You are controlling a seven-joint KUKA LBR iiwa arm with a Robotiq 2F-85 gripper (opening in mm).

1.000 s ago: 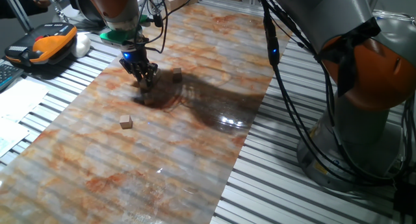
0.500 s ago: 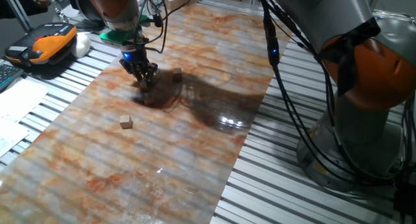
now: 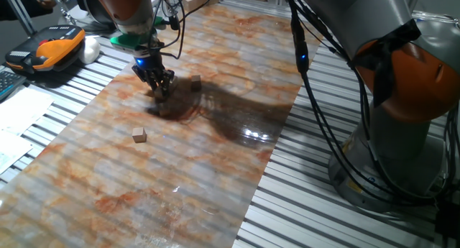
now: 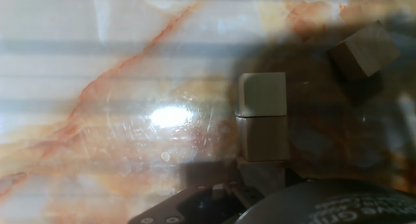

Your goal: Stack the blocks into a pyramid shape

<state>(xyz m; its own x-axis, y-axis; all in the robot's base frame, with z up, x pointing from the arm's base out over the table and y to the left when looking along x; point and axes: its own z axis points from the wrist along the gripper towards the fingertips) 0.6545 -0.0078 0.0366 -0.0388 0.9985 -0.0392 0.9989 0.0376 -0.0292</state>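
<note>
Below, three blocks (image 4: pixel 262 120) line up away from the hand (image 3: pixel 159 90); its grip is unclear.

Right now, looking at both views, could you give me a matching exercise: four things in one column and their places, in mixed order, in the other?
Things
1. gripper
2. lone block
3. orange and black device
4. turned block

Places
A. on the metal slats, off the marble sheet
B. in shadow, apart from the touching blocks that lie in a line
C. low over the sheet, at the blocks
D. alone on the sheet, nearer the fixed camera

Pairs: 1-C, 2-D, 3-A, 4-B
</note>
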